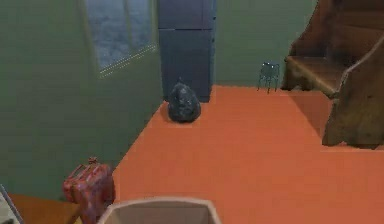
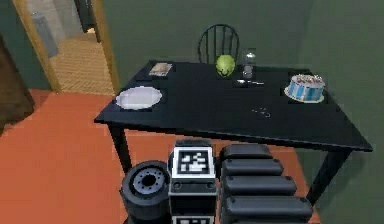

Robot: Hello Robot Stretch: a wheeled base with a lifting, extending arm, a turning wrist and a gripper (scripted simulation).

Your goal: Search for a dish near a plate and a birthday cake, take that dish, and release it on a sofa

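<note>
Retracted low before the table (image 2: 200, 118), the arm (image 2: 262, 185) has its tool (image 2: 147, 190) at left; whether it holds anything cannot be told. Far left on the table, a flat brownish thing (image 2: 160, 69) lies beyond the plate (image 2: 138, 97), with the cake (image 2: 305, 89) at right.

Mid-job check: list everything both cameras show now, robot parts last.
black rectangular table: one, black, arm side view
white round plate: one, white, on table, view's left
blue round birthday cake: one, blue, on table, view's right
green round thing: one, green, table's far edge
flat brown thing: one, brown, behind the plate
dark round-backed chair: one, dark, behind the table
lumpy grey bag: one, dark grey, forward view's floor
tall cabinet: one, grey-blue, behind the bag
red boxy thing: one, red, forward view's lower left
wooden bench: one, brown, forward view's right
robot's ribbed arm: one, black, arm side view's bottom
round robot part: one, black, left of arm
</note>
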